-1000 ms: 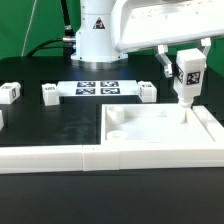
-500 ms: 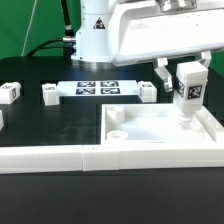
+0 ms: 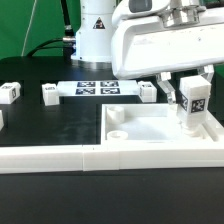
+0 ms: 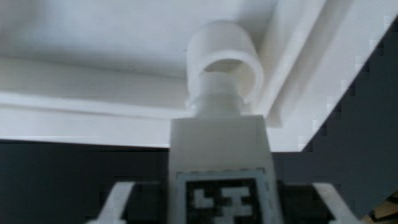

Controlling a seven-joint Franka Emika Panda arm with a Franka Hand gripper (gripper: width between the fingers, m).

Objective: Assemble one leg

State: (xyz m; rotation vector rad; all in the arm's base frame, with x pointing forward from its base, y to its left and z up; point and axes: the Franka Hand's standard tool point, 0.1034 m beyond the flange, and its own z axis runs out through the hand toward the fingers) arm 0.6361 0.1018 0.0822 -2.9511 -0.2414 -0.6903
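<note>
Black table (image 3: 55, 125), tool (image 3: 190, 87) clamping leg (image 3: 192, 112) above panel (image 3: 140, 152), both views show rounded corner fittings (image 4: 222, 62)

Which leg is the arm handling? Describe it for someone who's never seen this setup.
Find the big white panel on the exterior view's right. At its near corner on that side, the leg stands upright, clamped between the jaws. The other legs lie loose on the black table.

The black table (image 3: 55, 125) carries the marker board (image 3: 97, 88) at the back, small white tagged blocks (image 3: 50, 93) on either side of it, a white tray-like panel (image 3: 140, 128), and a long white border wall (image 3: 60, 158) in front.
</note>
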